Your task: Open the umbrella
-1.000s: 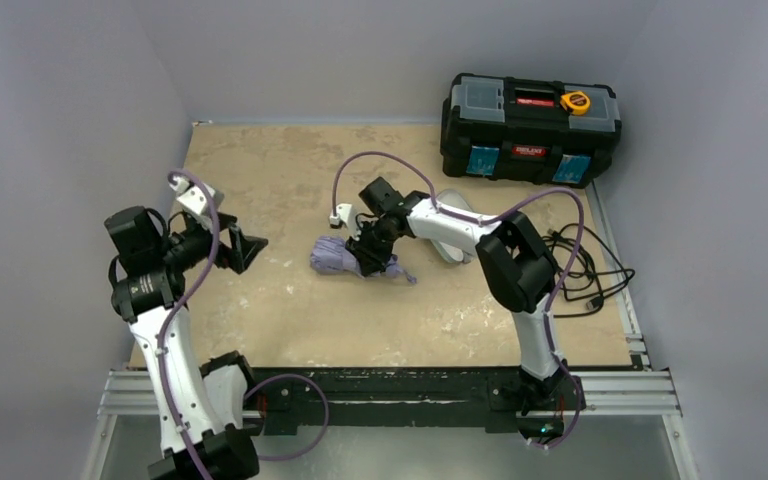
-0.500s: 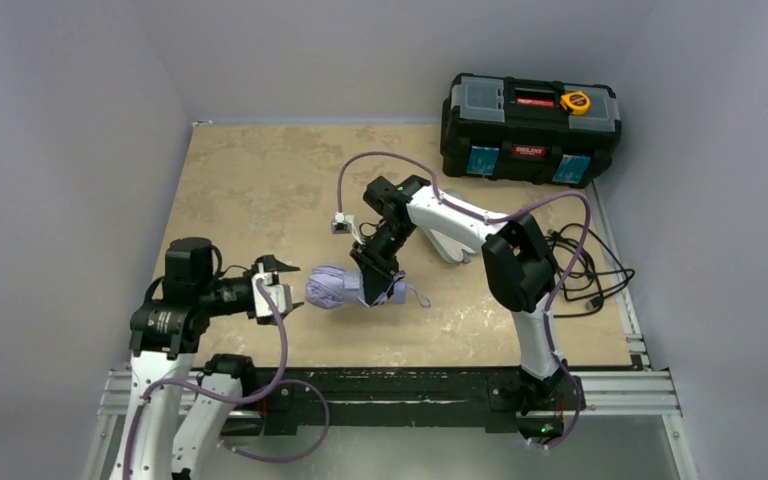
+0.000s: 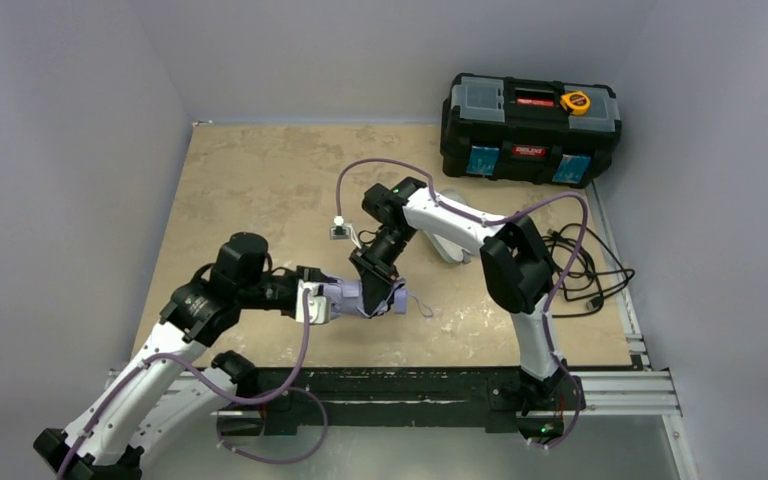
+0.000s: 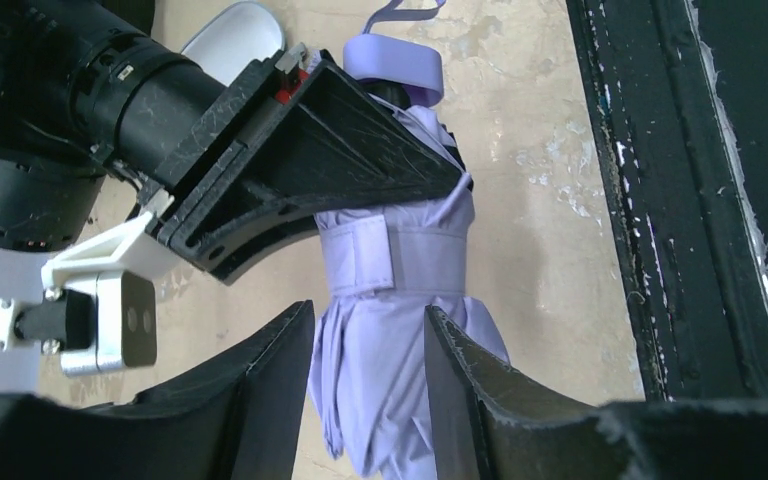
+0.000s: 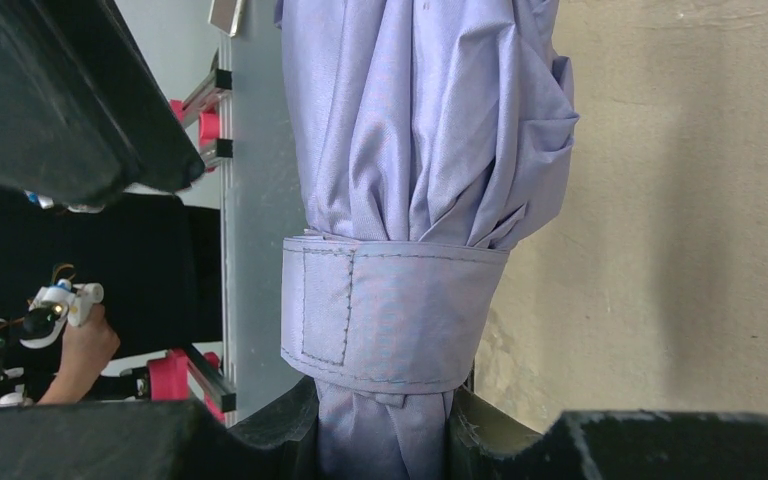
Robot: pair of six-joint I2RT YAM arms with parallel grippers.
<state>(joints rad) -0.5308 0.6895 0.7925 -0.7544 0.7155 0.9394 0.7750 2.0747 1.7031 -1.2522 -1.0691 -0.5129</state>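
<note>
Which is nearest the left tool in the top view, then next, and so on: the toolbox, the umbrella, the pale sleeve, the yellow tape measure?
1. umbrella: between the fingers of the left tool, near the table's front middle.
2. pale sleeve: on the table, beyond the right arm.
3. toolbox: far right corner.
4. yellow tape measure: on the toolbox lid, toward its right end.

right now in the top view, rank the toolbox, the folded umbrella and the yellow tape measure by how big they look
1. black toolbox
2. umbrella, partly hidden, so only its visible part is ranked
3. yellow tape measure
</note>
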